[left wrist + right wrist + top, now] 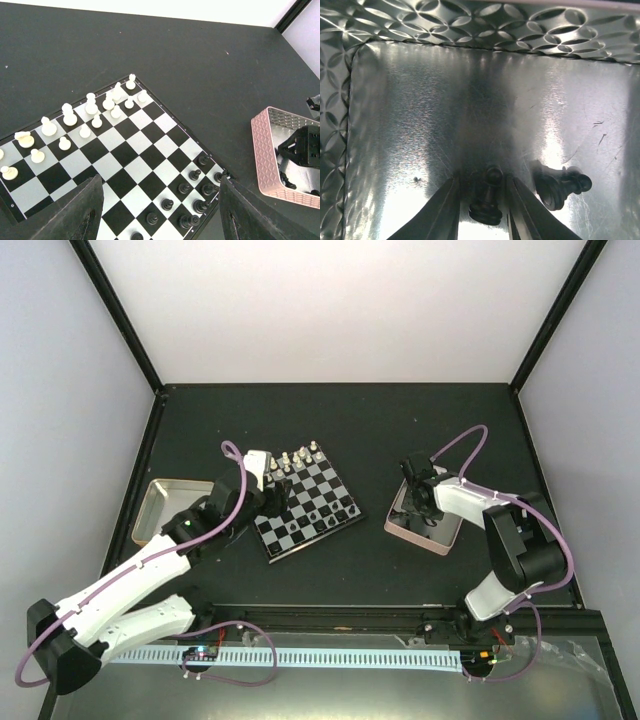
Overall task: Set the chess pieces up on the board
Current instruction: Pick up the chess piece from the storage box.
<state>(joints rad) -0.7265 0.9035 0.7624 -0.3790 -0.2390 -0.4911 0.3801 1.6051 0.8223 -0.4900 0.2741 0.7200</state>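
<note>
Your right gripper (483, 181) is down in the pink tray (470, 20), its fingers just beside a black pawn (487, 197) on both sides; you cannot tell if they pinch it. Your left gripper (160, 182) hangs over the board (142, 145), left of the tray, fingers wide apart, holding nothing.

Left pincer (161, 215) spread wide — right pincer (482, 202) narrow, perhaps not fully closed.

The board (135, 150) checkered black and silvery-white; white pieces (70, 118) far left, glossy black pieces (195, 205) near right; tray (265, 152) pink-rimmed, silver with embossed circles; table (150, 45) dark grey
</note>
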